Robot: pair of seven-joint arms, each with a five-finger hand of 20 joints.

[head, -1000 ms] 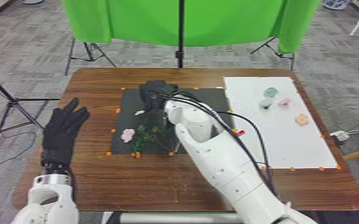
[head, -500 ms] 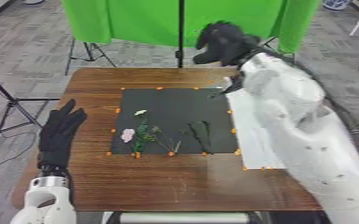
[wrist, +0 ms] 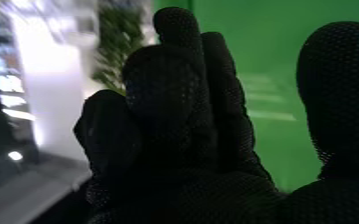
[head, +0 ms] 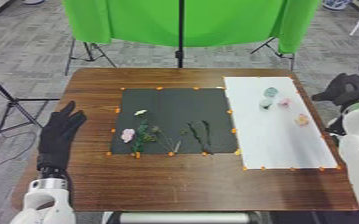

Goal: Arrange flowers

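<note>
- Stems up front: two slim dark ones (head: 208, 135) at the near side of the black mat (head: 167, 105), out in plain sight now our right arm has swung off them!
- Just left of those, a leafy green sprig (head: 140, 142) with a pink flower (head: 127, 135) beside it.
- Our left hand (head: 60, 129), left of the mat, is relaxed and empty.
- An orange flower (head: 302, 120) sits on the white sheet (head: 286, 145), right where it was.
- Farther back on the mat, one small white flower (head: 141, 112).
- And there's our right hand (head: 351, 91), drawn back past the table's right side: fingers curled, thumb apart, nothing in it.
- Deeper on the sheet, a pale pink flower (head: 285, 102) and two bluish ones (head: 265, 104). We'd say the arrangement is part-way; if more is wanted, these look likeliest, picked up gently.
</note>
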